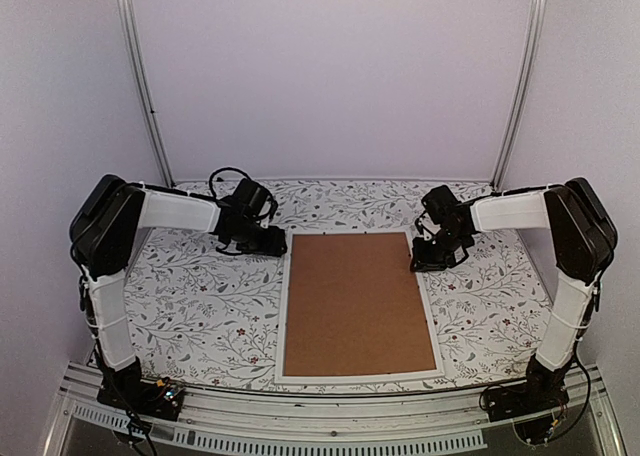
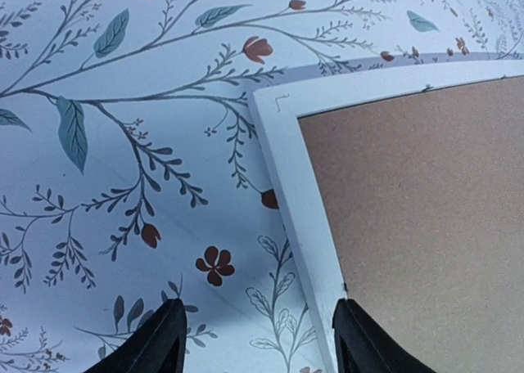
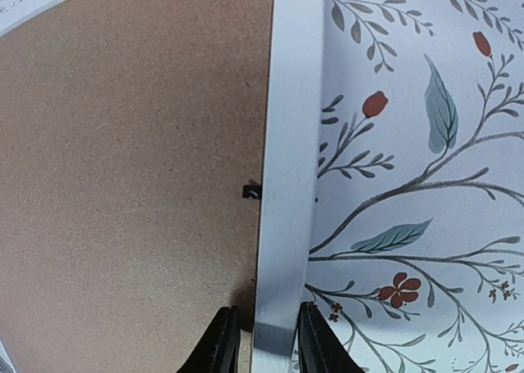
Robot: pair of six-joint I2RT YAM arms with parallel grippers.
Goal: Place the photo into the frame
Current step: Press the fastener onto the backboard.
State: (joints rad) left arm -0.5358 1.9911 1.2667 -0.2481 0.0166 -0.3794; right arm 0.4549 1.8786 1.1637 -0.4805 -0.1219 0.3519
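The white frame (image 1: 281, 316) lies flat in the middle of the table with a brown backing board (image 1: 355, 301) filling it. The photo is hidden. My left gripper (image 1: 270, 244) is open and empty at the frame's far left corner. In the left wrist view (image 2: 258, 340) it straddles the frame's left rail (image 2: 299, 201), one finger over the cloth and one at the board's (image 2: 426, 209) edge. My right gripper (image 1: 425, 261) is at the far right rail. In the right wrist view (image 3: 266, 340) its fingers are shut on the rail (image 3: 286, 144), beside the board (image 3: 123, 185).
A floral cloth (image 1: 200, 296) covers the table. A small black tab (image 3: 251, 192) sits at the board's right edge. Metal posts (image 1: 145, 86) and plain walls stand behind. The table's near edge has a metal rail (image 1: 330, 411).
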